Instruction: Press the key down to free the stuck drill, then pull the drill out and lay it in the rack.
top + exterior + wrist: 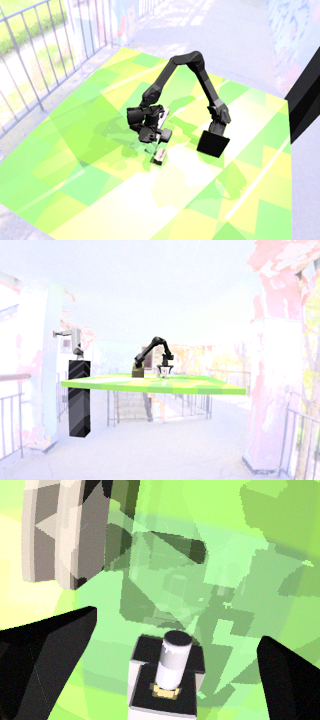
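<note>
In front of you spreads the green-and-yellow patchwork table [90, 201] [155, 389] [225, 510]. In the exterior view, you can see a tall black pedestal [78, 407] beside it, carrying a pale grey arm [75, 338]. Your black WidowX arm [206, 82] [147, 349] arches over the table, its gripper [154, 142] [164, 373] [180, 631] pointing down. Your gripper's jaws are spread wide, with nothing pinched between them.

Below it lies the long white housing [163, 120] [162, 711], partly hidden from above by your arm. Near its end, apart from it, sits the beige grooved rack [160, 156] [158, 375] [65, 535]. The drill [172, 662], a short white cylinder with a dark tip, is still at the housing's end rather than in your rack; you can see a yellowish fitting [165, 692] at its root. You can't tell whether it's loose.
</note>
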`<state>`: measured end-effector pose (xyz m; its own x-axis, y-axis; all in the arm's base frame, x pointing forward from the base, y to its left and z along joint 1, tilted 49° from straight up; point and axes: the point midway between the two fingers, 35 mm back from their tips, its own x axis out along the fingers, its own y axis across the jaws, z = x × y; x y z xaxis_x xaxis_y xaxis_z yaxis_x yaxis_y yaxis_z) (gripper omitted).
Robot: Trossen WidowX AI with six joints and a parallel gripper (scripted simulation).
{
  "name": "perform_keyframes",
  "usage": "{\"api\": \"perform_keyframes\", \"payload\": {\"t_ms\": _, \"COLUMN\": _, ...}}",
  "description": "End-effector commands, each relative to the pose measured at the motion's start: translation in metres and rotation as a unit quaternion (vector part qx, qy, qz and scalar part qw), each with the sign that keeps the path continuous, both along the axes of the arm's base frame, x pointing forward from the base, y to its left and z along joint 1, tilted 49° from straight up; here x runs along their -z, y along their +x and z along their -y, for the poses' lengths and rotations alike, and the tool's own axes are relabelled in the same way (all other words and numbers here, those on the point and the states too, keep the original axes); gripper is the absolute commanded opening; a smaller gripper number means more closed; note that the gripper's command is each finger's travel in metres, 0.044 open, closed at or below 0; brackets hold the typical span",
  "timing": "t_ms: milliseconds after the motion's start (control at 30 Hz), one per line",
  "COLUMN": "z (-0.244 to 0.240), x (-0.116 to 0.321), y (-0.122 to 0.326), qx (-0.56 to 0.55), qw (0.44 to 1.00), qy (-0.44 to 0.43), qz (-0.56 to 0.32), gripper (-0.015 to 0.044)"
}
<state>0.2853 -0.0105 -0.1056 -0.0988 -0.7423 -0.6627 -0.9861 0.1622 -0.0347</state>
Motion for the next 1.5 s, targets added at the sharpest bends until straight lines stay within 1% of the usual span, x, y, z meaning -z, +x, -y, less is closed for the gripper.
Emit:
{"api": "perform_keyframes", "payload": {"t_ms": 0, "z": 0.005, "x": 0.002, "y": -0.001, "qx": -0.002, "qw": 1.000, "qy": -0.002, "qz": -0.001, "gripper": 0.0440}}
{"api": "perform_keyframes", "payload": {"t_ms": 467, "z": 0.025, "x": 0.011, "y": -0.005, "qx": -0.001, "qw": 1.000, "qy": -0.004, "qz": -0.001, "gripper": 0.0440}}
{"api": "perform_keyframes", "payload": {"t_ms": 967, "z": 0.022, "x": 0.010, "y": -0.004, "qx": 0.001, "qw": 1.000, "qy": -0.002, "qz": 0.000, "gripper": 0.0046}}
{"api": "perform_keyframes", "payload": {"t_ms": 1200, "z": 0.022, "x": 0.010, "y": -0.004, "qx": 0.001, "qw": 1.000, "qy": -0.002, "qz": 0.000, "gripper": 0.0000}}
{"api": "perform_keyframes", "payload": {"t_ms": 1467, "z": 0.017, "x": 0.015, "y": -0.003, "qx": -0.001, "qw": 1.000, "qy": -0.003, "qz": -0.001, "gripper": 0.0000}}
